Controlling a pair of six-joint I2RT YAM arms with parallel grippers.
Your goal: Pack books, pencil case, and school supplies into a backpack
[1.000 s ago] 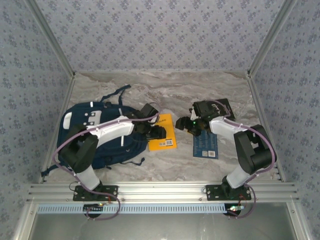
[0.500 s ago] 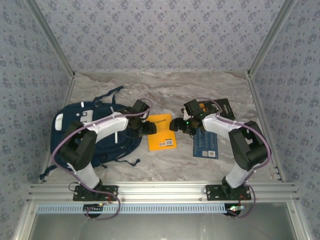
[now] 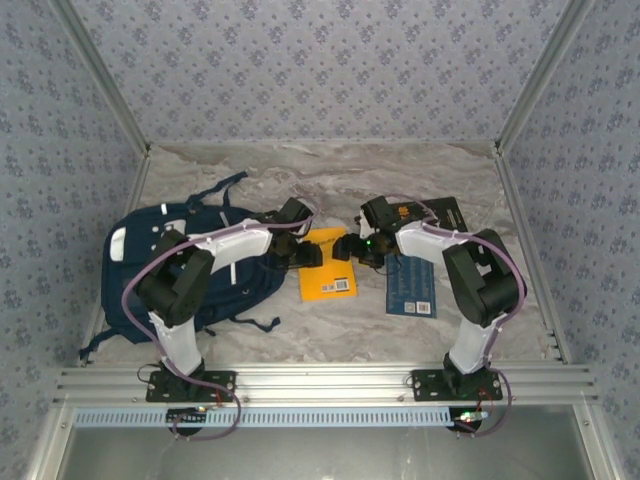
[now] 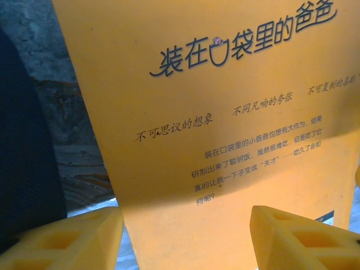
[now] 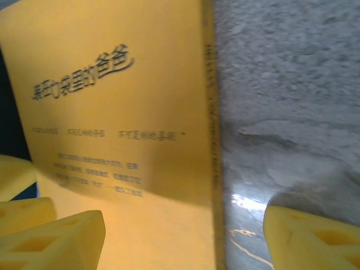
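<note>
Both grippers have closed in on the orange book (image 3: pixel 330 272) since a second ago. My left gripper (image 3: pixel 306 252) now sits at its backpack-side edge and my right gripper (image 3: pixel 345 247) at the opposite edge, both near its far end. The book lies flat on the table (image 3: pixel 400 180), just beside the backpack (image 3: pixel 140 265), so I judge I'm bracketing it to lift or slide it across. Both forearms reach inward toward each other, wrists tipped down at the cover. Both sets of fingers stand apart, gripping nothing.

Arms angled inward, left end effector (image 3: pixel 306 256) and right end effector (image 3: pixel 345 248) — jaws parted
</note>
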